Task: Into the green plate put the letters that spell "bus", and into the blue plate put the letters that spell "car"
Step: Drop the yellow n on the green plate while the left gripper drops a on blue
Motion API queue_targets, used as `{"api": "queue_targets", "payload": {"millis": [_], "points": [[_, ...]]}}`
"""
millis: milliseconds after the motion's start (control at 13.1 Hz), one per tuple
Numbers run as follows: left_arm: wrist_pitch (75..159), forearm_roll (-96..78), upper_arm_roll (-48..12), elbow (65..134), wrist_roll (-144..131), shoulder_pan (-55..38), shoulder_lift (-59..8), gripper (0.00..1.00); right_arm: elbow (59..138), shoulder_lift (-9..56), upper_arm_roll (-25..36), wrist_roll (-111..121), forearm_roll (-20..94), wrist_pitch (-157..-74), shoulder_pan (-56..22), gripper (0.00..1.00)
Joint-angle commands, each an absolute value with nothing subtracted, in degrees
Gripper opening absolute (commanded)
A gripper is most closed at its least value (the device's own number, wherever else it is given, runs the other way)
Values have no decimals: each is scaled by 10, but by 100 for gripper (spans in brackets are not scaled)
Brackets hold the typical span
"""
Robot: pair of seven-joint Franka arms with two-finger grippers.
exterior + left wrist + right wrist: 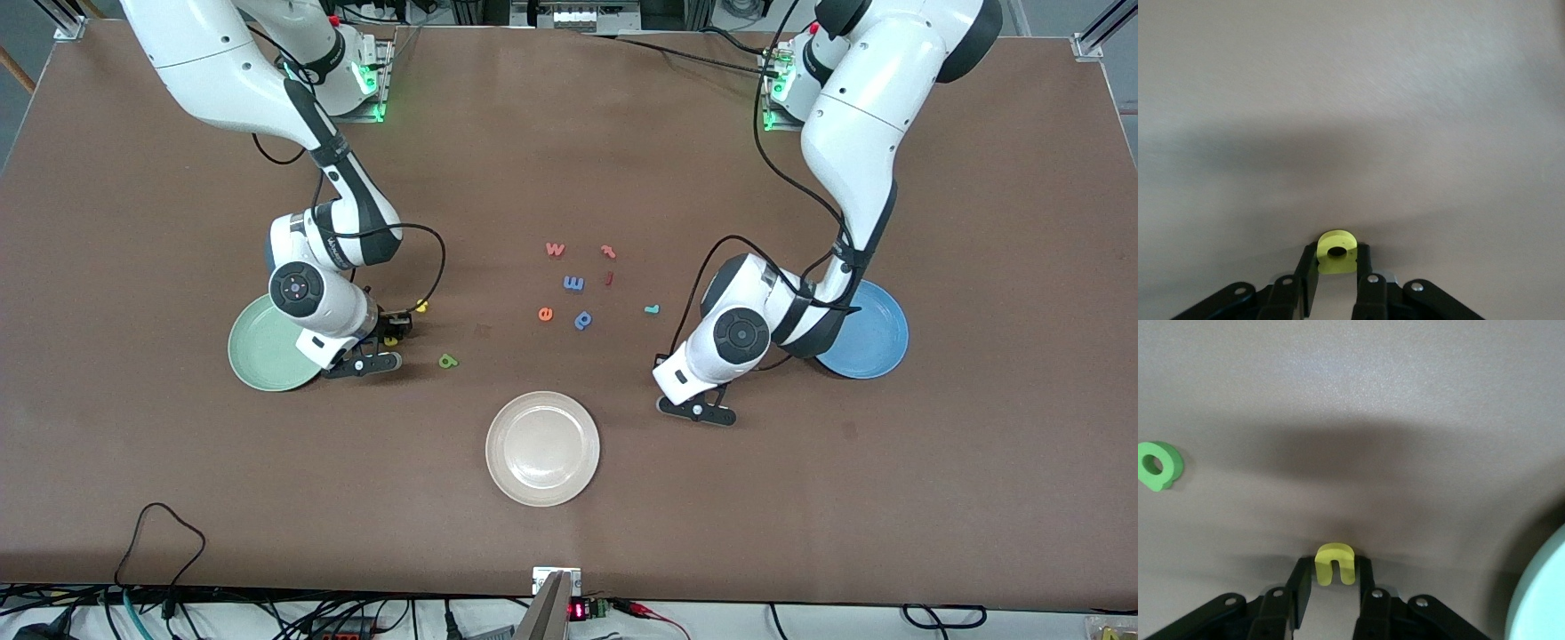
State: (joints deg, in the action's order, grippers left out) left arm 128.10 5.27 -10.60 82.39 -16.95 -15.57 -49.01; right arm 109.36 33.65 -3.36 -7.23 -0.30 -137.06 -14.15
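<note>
My left gripper is shut on the yellow a, its fingers pressed against both sides of the letter. In the front view this gripper is low at the table beside the blue plate. My right gripper is closing on the yellow u, and it sits beside the green plate, whose rim shows in the right wrist view. The yellow s and the dark green b lie on the table close by. The teal r lies near the left arm.
An off-white plate sits nearest the front camera. At mid-table lie a salmon w, a salmon r-like letter, a blue m, an orange e and a blue p-like letter.
</note>
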Motion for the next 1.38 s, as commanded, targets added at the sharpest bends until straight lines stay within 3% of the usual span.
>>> {"api": "queue_targets", "payload": {"millis": [0,153,230,460,613,920,1073,1149,1226,1303], "points": [[1194,67,-122,820,-165,-103,-436,10,1086,345,-28,-83,-12,-1375,-148,19],[1120,67,-127,842,-163,-80,-391,10,1085,344,-27,-81,-12,-1375,-148,9],[1108,67,-126,862,-163,-62,-374,10,1085,342,-26,-77,-12,-1375,-147,9],[1109,75,-125,934,-108,5,-335,10,1089,289,-19,-66,-18,-1358,-125,9],[1107,75,-126,960,-40,64,-330,10,1092,253,-19,-21,-23,-1304,-78,9],[1146,90,-125,1059,-19,91,-288,12,1117,244,-19,63,-23,-1270,11,11],[1187,97,-126,1095,-18,105,-287,14,1121,252,-18,65,-23,-1272,21,33],[1214,97,-125,1116,-18,105,-287,15,1121,255,-18,64,-23,-1273,23,67],[1229,97,-125,1131,-18,109,-287,17,1121,254,-18,65,-22,-1274,23,85],[1231,97,-125,1134,-19,110,-288,22,1119,249,-18,64,-22,-1273,22,87]]}}
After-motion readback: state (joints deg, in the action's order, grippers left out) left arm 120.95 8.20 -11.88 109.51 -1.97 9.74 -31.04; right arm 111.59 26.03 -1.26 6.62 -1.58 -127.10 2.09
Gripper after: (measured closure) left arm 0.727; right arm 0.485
